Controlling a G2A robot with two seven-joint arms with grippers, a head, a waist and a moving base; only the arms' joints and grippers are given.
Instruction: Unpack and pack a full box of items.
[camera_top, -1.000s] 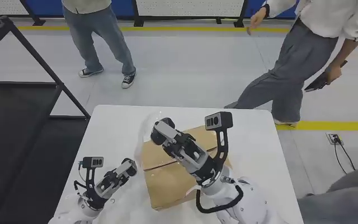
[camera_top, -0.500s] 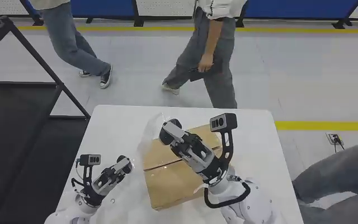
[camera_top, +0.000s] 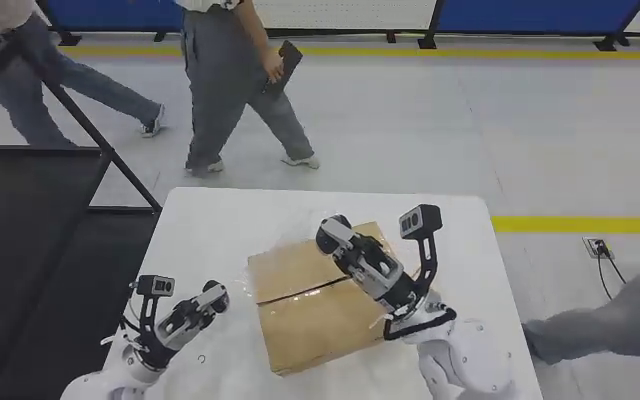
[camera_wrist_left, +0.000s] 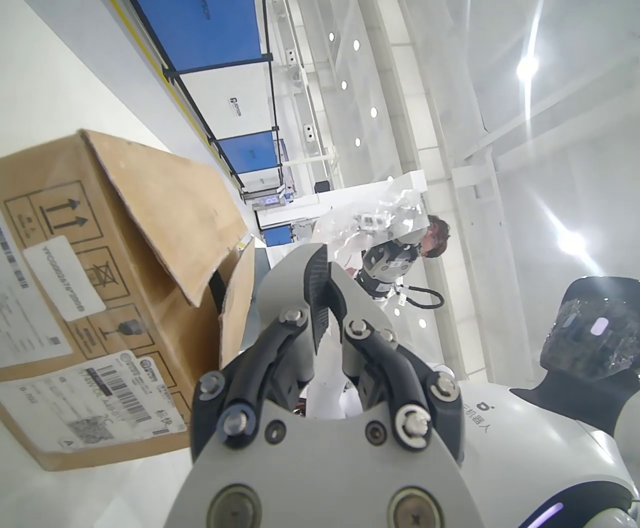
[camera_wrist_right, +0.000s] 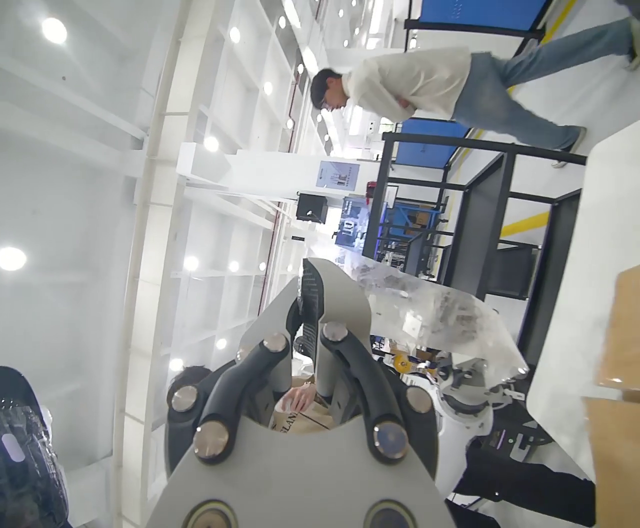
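Brown cardboard box (camera_top: 300, 310) near the middle of a white table (camera_top: 200, 225), set askew to the table's edges; printed labels and handling marks on its side wall, top flaps (camera_wrist_left: 170, 215) raised a little and parted along the seam; right gripper (camera_top: 333, 233) above the box's far edge, fingers pressed together and pinching a crumpled clear plastic bag (camera_wrist_right: 435, 310) that juts out past the fingertips; left gripper (camera_wrist_left: 322, 267) low over bare tabletop at the table's near left, near the box's left side and not touching it, fingers closed pad to pad with nothing between them; tabletop smooth and glossy, with soft glare on it; round the table a pale grey floor (camera_top: 400, 120) with a yellow line (camera_top: 560, 224) painted across it; blue partition panels (camera_top: 520, 12) along the far side; a black metal frame (camera_top: 80, 130) off the table's left; overhead, white beams and round ceiling lamps (camera_wrist_left: 527, 67).
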